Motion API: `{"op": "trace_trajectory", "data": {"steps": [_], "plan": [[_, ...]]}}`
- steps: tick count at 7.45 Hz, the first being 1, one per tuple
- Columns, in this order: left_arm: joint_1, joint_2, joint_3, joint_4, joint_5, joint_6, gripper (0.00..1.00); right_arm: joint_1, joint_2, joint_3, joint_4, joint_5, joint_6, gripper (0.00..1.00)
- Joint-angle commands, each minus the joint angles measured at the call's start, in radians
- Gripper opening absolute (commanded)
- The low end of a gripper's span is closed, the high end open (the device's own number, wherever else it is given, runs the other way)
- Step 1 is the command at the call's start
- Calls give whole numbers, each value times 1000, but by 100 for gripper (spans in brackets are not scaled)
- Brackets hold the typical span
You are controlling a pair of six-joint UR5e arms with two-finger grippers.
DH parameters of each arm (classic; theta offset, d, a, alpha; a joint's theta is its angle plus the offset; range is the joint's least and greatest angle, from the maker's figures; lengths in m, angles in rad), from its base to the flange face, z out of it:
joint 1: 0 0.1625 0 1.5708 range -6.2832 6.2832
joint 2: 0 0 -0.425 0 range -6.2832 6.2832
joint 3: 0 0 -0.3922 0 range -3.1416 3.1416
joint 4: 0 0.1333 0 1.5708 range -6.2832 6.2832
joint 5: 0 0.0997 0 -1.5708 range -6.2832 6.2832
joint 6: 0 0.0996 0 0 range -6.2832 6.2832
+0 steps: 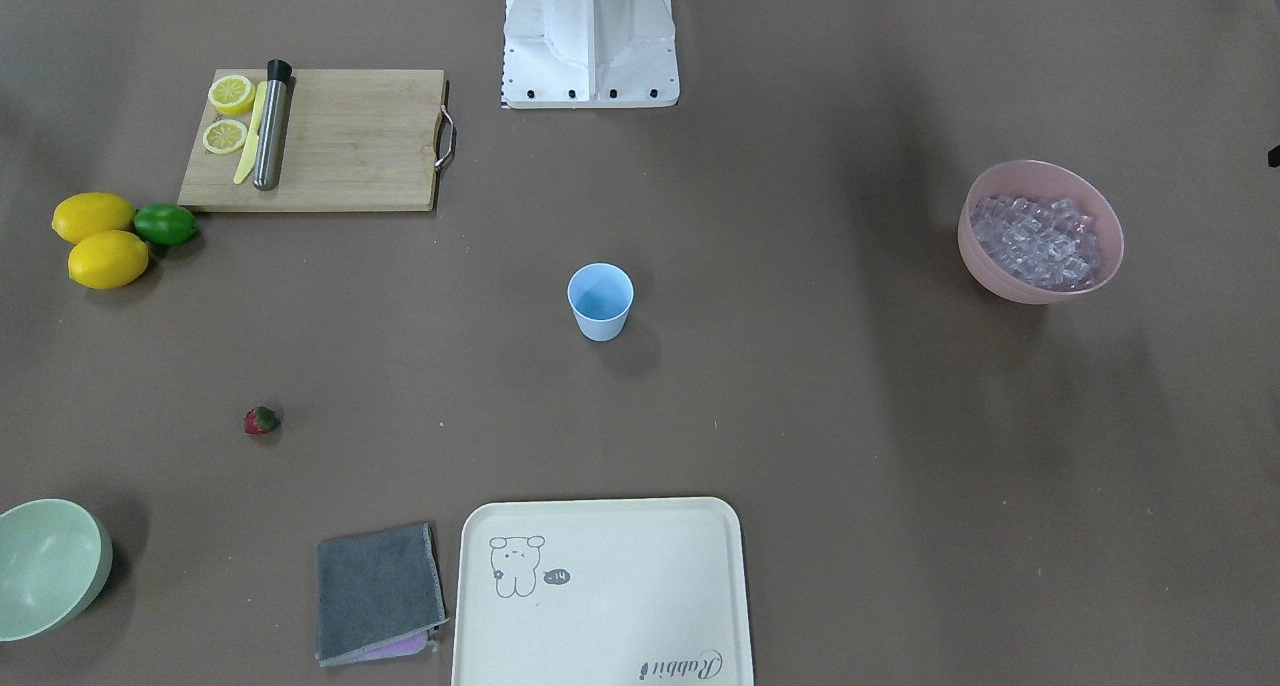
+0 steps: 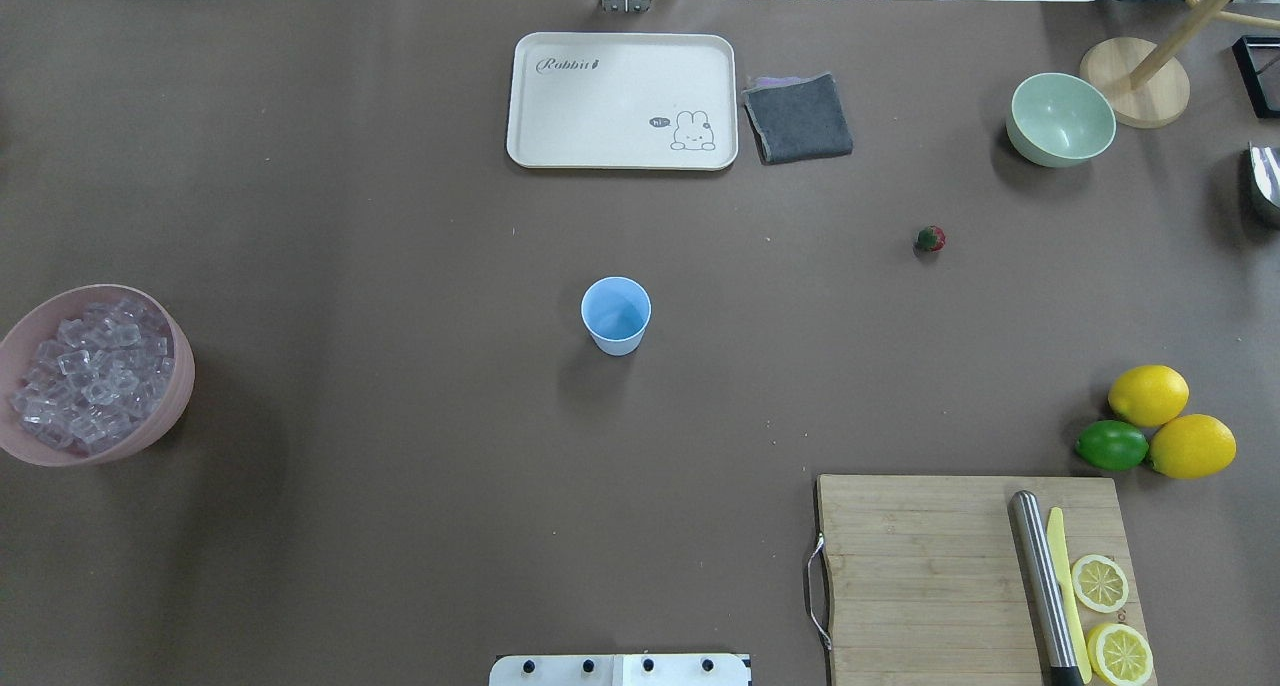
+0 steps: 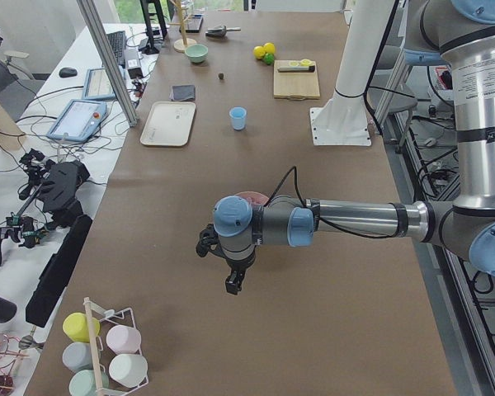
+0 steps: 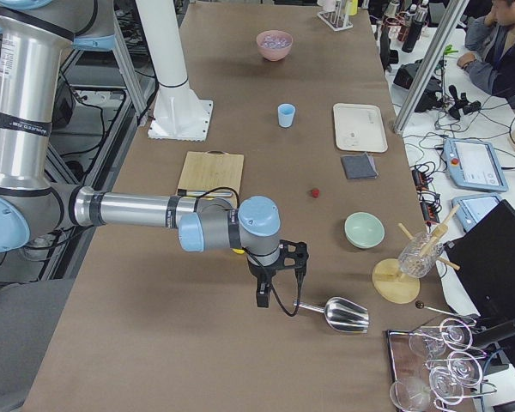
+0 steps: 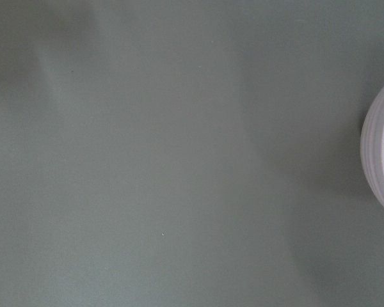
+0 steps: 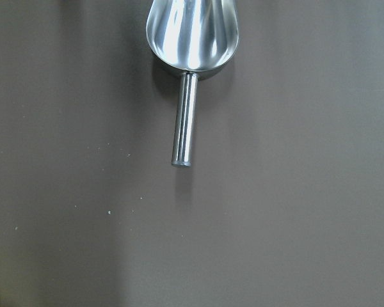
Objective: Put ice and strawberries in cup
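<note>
Nothing done yet: cup [image 2: 616,314] stands upright and empty mid-table [image 2: 400,216]. Ice [image 2: 92,376] is all in the pink bowl [image 2: 150,436] at the robot's left end. Strawberry [image 2: 930,238] lies loose on the right half, between the mint bowl [image 2: 1045,156] and the lemons [image 2: 1148,394], well apart from the cup.

Right gripper [image 4: 270,287] hangs above the table, just beside the free end of the scoop [image 6: 192,38] handle [image 6: 182,121]. It shows only in the side view and no fingers show in the wrist cam, so I can't tell if it's apart or together. Same for the left gripper [image 3: 231,280]: it hovers near the pink bowl, jaw state unreadable. Its wrist cam shows bare table with the bowl rim at the right edge.

My read: the step in hand is picking up the scoop with the right arm.

How to do it well:
- Wrist cam has the handle running straight up-frame, a bit above centre. Shift forward until the handle is centred.
- Jaws wide, across the handle's width, not along it.
- Grab mid-handle. It's a thin, shiny round bar, so an end grip will likely let it roll or pivot.
- Come straight down, close only once both fingers straddle it, then lift level.

Risk: a finger lands on the handle and skids the scoop off.
</note>
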Motion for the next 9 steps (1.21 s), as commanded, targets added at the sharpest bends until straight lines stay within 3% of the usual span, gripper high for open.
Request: {"op": "trace_trajectory", "data": {"steps": [1, 5, 7, 8, 9], "plan": [[0, 1, -2, -1, -1, 0, 99, 0, 3, 1, 0, -2, 0, 100], [0, -8, -18, -2, 1, 0, 99, 0, 4, 7, 2, -5, 0, 100], [-30, -56, -41, -4, 1, -8, 99, 0, 6, 3, 111, -14, 11, 100], [-50, -70, -60, -25, 1, -8, 99, 0, 4, 3, 144, -15, 14, 100], [-51, -96, -36, -127, 1, -12, 99, 0, 10, 0, 143, -15, 20, 100]]}}
